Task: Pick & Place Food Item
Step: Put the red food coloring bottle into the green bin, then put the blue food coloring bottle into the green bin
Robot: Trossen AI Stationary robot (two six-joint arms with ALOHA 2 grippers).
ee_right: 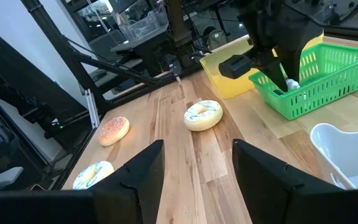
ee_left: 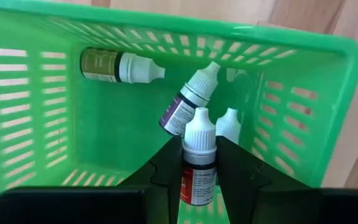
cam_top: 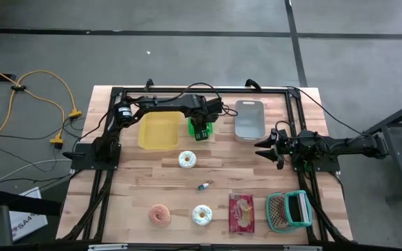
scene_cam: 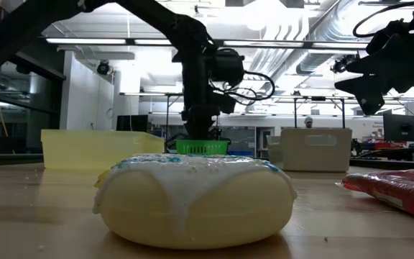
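My left gripper [ee_left: 199,182] reaches steeply down into a green slatted basket [cam_top: 199,127] at the table's far middle and is shut on a small white-capped dropper bottle [ee_left: 199,163]. Three more dropper bottles [ee_left: 120,65] lie on the basket's floor. An iced donut [cam_top: 187,160] rests flat on the table in front of the basket and fills the low view [scene_cam: 195,198]. At the table's right side my right gripper [cam_top: 265,148] waits open, holding nothing, and it points level toward the left. My left gripper pinches the bottle's dark labelled body [ee_left: 197,177] between its two fingers [ee_left: 166,171], just behind the white cap [ee_left: 201,129]. The fingers come from above, pointing steeply down, and the bottle lies along them. Its cap sticks out past the fingertips, over the bottles on the basket's floor.
A yellow bin [cam_top: 160,130] stands left of the basket and a grey bin [cam_top: 250,118] right of it. Toward the near edge lie a pink donut [cam_top: 160,215], a white donut [cam_top: 201,215], a red packet [cam_top: 241,212], a teal basket [cam_top: 288,211] and a loose small bottle [cam_top: 204,186].
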